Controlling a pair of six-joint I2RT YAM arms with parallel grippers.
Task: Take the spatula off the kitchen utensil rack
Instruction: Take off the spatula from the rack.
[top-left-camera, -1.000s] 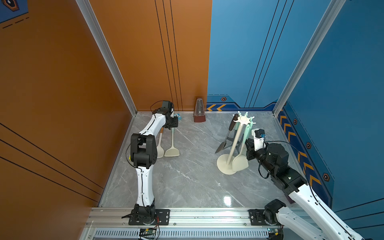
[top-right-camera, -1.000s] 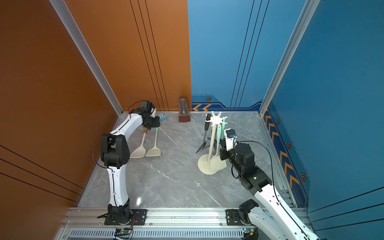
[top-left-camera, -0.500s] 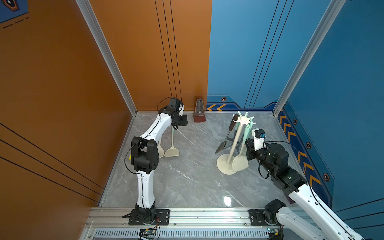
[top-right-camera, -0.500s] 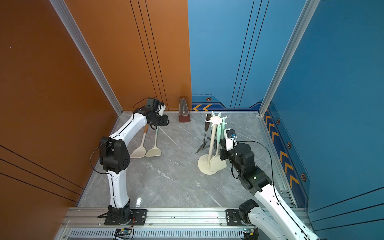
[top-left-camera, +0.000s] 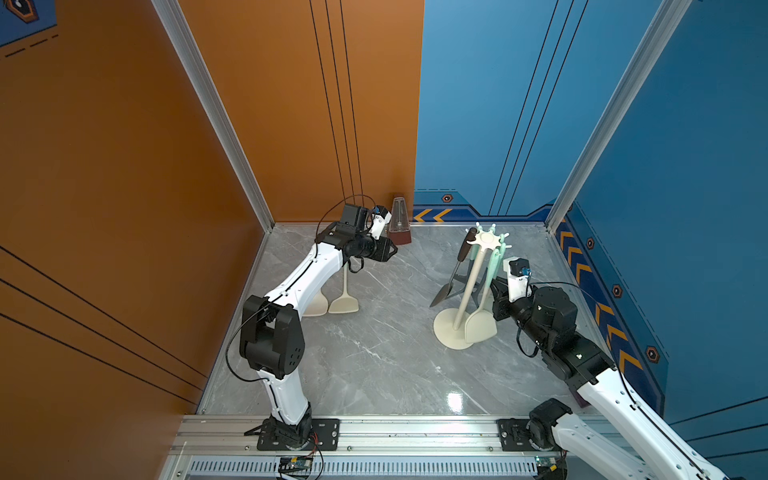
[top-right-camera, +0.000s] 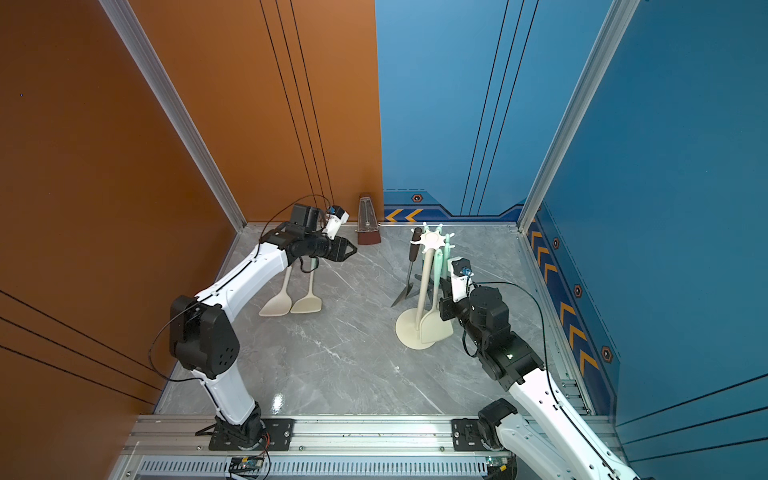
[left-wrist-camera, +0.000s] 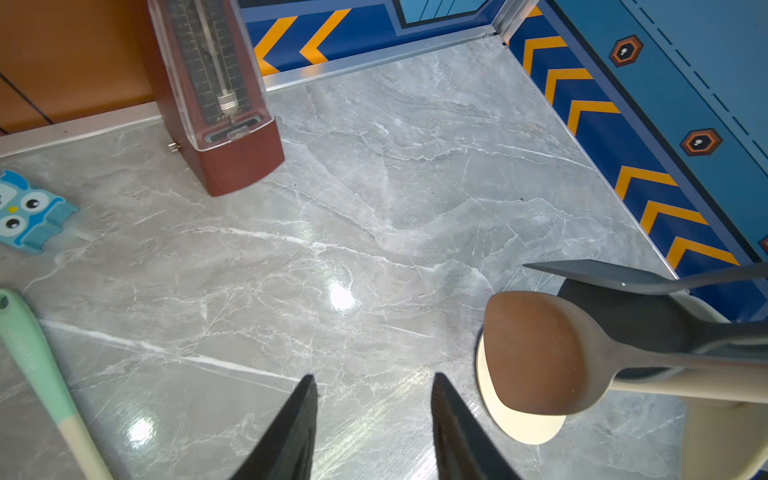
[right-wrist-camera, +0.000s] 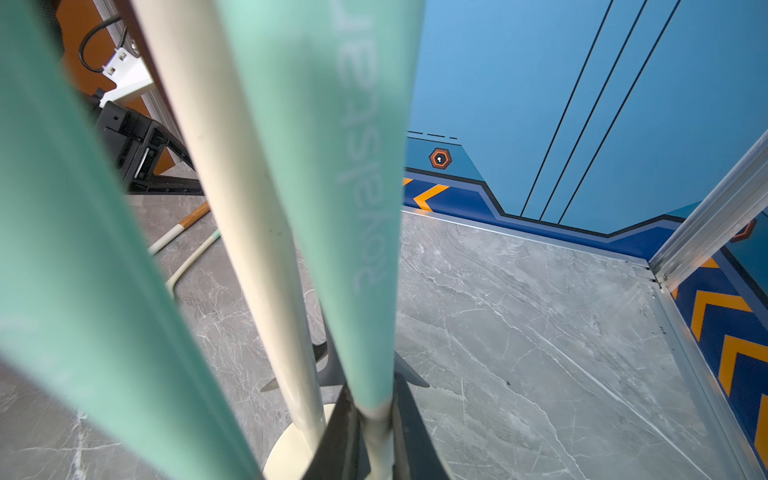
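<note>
While the right gripper (right-wrist-camera: 376, 419) pinched the spatula (right-wrist-camera: 332, 166) hanging on the kitchen utensil rack (top-left-camera: 469, 286), our left gripper (left-wrist-camera: 372, 415) stood spread; only its wrist view showed a blue owl (left-wrist-camera: 25, 212) nearby.

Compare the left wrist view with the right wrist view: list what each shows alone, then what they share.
Left wrist only: the brown metronome and a blue owl figure. Right wrist only: the right gripper shut on the spatula where its mint handle turns cream. Both: the kitchen utensil rack, the left gripper, open and empty, and the grey marble table.
</note>
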